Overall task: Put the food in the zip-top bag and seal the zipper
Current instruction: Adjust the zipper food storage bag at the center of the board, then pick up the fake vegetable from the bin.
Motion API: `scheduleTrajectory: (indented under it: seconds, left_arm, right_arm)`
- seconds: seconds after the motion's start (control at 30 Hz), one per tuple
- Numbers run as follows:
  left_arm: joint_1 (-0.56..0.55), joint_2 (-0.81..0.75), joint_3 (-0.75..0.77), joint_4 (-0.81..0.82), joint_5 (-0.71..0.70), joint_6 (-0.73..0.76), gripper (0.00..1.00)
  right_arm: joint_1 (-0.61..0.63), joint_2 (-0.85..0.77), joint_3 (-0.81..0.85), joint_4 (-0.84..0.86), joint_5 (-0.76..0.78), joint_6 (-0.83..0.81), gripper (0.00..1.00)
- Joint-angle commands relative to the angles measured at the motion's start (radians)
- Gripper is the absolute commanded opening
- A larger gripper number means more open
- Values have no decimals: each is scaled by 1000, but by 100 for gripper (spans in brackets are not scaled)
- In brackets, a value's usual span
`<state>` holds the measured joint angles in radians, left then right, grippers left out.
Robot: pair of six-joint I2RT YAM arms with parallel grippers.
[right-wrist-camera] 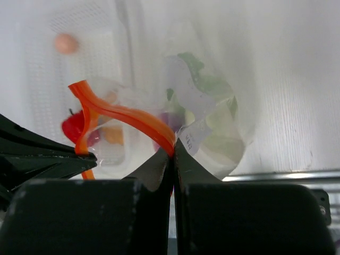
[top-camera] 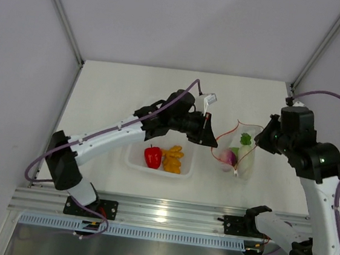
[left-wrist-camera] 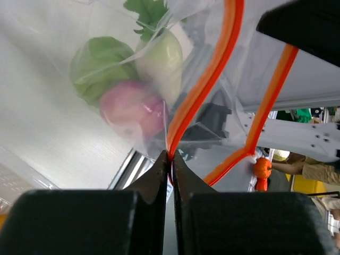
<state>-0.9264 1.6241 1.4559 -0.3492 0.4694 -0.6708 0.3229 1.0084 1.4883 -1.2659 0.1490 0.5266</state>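
Mid-loading: both my jaws pinch the bag's mouth, and 3 pieces are not yet in.

My left jaws and right jaws are each closed tight on the zipper (left-wrist-camera: pixel 204 85) at separate spots, so the zip-top bag (top-camera: pixel 240 153) hangs open to the right of the tray (top-camera: pixel 131 160), perhaps touching the tabletop (top-camera: pixel 113 91); I cannot tell. The cabbage (left-wrist-camera: pixel 98 66), radish (left-wrist-camera: pixel 162 58) and onion (left-wrist-camera: pixel 133 109) sit inside. The red bell pepper (top-camera: pixel 152 157), orange-yellow lumpy piece (top-camera: pixel 173 159) and round pinkish-orange piece lie in the tray. Next, I judge, 1 pair must let go and fetch the pepper.

My arms (top-camera: pixel 108 134): white links, black joints, purple cable (top-camera: pixel 331 94) trailing each. My fingers (left-wrist-camera: pixel 154 183): matte black, wedge-tipped.
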Motion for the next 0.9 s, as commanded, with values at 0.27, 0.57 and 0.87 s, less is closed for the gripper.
scheduleTrajectory:
  seconds: [0.27,0.57,0.87]
  left_arm:
    - [11,138,-32,36,2,36,1]
    - [14,46,50,4,-75,85,14]
    - [40,-147,-86,44,-250,88,100]
  right_arm:
    - [-7,-27,-260,109,-5,-7,0]
    - [-8,6,-25,8,17,-45,0]
    - [-8,-8,-109,60,-26,-40,0]
